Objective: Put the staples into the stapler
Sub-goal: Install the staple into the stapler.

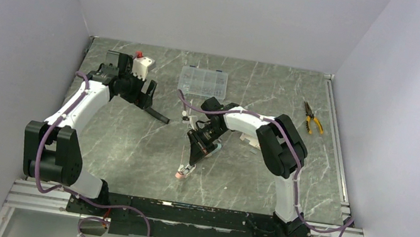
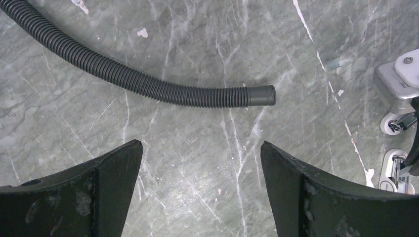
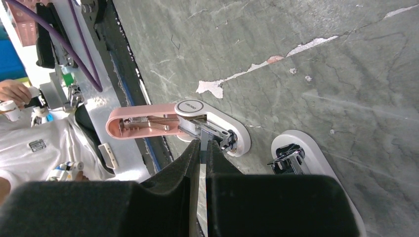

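The right end effector [image 3: 201, 142] is pinched shut on the staples [image 3: 202, 153], a thin silvery strip standing on edge between the two black fingers. The strip's far tip meets the pink stapler [image 3: 163, 123] at its hinge end. The stapler lies opened out, pink arm swung to one side with the spring channel showing. From the wrist view I can't be sure whether the tip is in the channel or only touching it. A white stapler [image 3: 306, 158] lies just beside, on the grey marbled surface [image 1: 125, 156].

From above, the right arm rises from its base and bends at a high elbow. Its forearm runs across toward the middle, with the wrist tipped down so the fingers point at the surface near the pink stapler.

The left end effector [image 2: 200, 145] hangs with its fingers spread wide and nothing between them, above the free end of a black corrugated hose [image 2: 148, 81]. That arm reaches toward the far left corner. A clear organiser box [image 1: 204, 81] and yellow-handled pliers [image 1: 313, 118] lie toward the back.
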Controlling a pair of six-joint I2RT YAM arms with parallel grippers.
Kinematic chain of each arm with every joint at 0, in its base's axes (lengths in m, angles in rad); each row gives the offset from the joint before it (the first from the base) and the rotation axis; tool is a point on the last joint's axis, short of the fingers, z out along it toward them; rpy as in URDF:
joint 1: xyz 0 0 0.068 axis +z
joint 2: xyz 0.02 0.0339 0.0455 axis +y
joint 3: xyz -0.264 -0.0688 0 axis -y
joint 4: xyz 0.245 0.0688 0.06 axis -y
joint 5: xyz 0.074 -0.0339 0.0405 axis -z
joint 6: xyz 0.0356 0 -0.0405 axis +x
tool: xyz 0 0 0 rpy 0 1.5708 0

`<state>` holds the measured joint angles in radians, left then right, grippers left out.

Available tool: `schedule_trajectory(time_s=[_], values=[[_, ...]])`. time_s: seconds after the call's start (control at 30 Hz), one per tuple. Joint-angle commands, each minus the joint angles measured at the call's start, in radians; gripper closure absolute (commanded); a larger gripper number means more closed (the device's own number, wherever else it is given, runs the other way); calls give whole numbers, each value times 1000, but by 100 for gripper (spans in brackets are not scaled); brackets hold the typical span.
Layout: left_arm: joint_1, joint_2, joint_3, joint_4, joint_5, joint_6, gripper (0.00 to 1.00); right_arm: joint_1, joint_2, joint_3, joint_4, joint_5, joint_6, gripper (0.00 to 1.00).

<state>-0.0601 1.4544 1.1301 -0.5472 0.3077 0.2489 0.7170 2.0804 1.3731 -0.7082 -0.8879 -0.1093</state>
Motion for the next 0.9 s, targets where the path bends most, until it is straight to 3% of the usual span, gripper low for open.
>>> schedule_trajectory(time_s=[0.0, 0.87], values=[[3, 1, 46, -2, -4, -10, 5, 7, -14, -3, 26, 14, 8, 100], [2, -4, 49, -5, -8, -8, 5, 24, -47, 5, 17, 45, -10, 86]])
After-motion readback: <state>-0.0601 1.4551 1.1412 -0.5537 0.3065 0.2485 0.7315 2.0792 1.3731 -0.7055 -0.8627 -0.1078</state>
